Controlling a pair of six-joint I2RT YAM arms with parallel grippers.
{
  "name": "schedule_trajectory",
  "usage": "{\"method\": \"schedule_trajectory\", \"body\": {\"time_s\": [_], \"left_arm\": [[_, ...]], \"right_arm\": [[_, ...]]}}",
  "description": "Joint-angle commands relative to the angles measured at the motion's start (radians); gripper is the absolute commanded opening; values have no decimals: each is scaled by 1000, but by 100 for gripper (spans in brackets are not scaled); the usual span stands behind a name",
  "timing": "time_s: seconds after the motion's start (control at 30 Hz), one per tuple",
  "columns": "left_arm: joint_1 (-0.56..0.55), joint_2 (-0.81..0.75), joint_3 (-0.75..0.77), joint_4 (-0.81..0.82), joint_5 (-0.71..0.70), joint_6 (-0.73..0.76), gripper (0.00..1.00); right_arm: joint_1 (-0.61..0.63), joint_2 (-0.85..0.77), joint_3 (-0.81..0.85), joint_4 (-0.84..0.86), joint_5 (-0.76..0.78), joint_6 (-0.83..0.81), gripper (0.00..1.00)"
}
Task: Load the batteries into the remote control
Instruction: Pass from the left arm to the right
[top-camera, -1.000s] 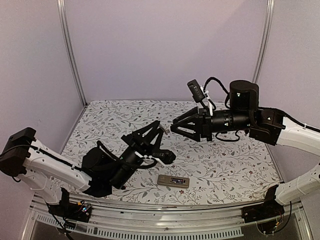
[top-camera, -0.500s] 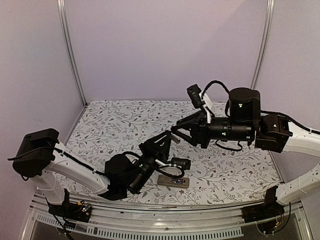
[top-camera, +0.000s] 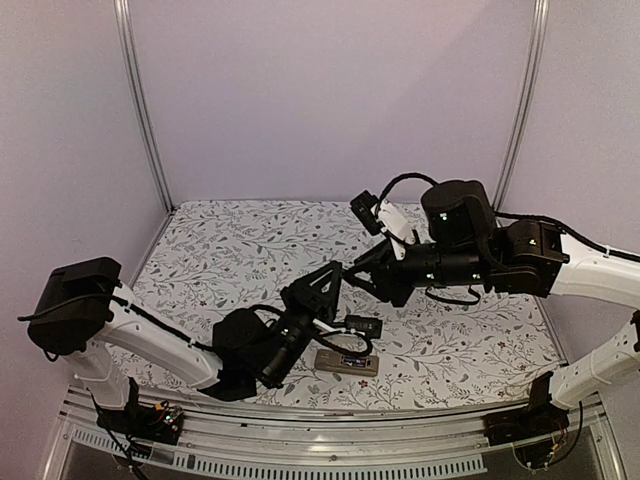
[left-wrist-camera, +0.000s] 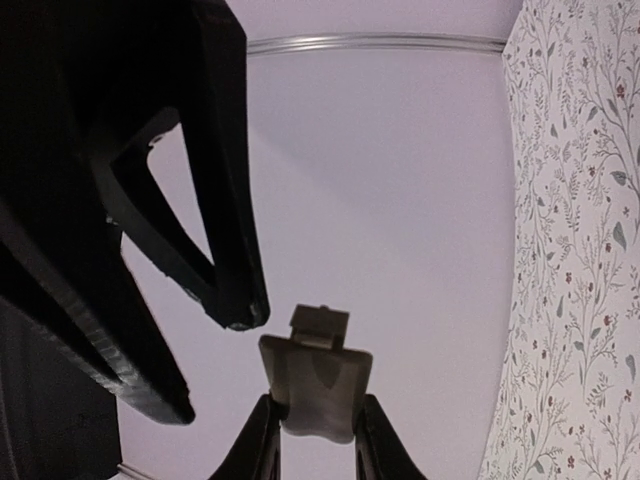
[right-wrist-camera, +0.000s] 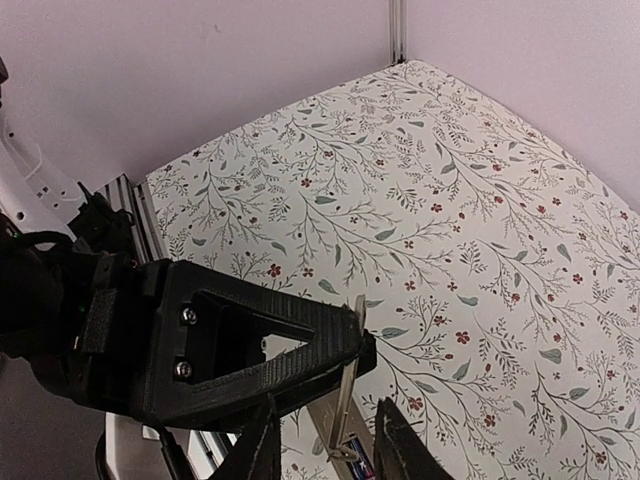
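- Left wrist view: my left claw (left-wrist-camera: 318, 422) pinched one end of the small grey cover piece (left-wrist-camera: 315, 385). The tab end pointed straight out beyond the fingertips, long axis in line with my fingers.
- My right claw (left-wrist-camera: 200, 360) hung close beside that tab with its jaws spread, touching nothing I could make out. From its own wrist the cover showed edge-on, ahead of and between the two fingers.
- Remote control (top-camera: 347, 362) lay on the table (top-camera: 230, 240), below my left claw and a little to its near side, well apart from both sets of fingers. Tan-grey back faced up. Long axis ran side to side, about parallel with the table's near edge.
- Batteries: a dark stretch showed in the remote's back, too small to tell whether both cells sat in it.
- Step in hand, by my reading: a mid-air pass of the cover from left claw to right, toward closing the recess.
- Next move would call for squaring the right jaws to the cover's flat faces and closing on the free end before the left lets go. After that, turning the cover flat, matching its long axis to the remote's, and leading with the tab.
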Motion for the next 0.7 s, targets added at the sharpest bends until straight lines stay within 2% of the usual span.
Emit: {"method": "schedule_trajectory", "body": {"time_s": [0.0, 0.17, 0.33, 0.53, 0.67], "left_arm": [[8, 10, 28, 361, -7, 2, 15], [9, 14, 34, 347, -9, 1, 15], [9, 23, 37, 332, -11, -2, 15], [9, 31, 37, 319, -8, -4, 15], [10, 31, 40, 317, -8, 0, 15]], "right_arm": [[8, 26, 25, -61, 44, -16, 29], [8, 57, 43, -71, 31, -30, 26], [8, 71, 51, -67, 35, -35, 16], [8, 76, 50, -57, 40, -32, 18], [8, 81, 50, -58, 38, -33, 9]]}}
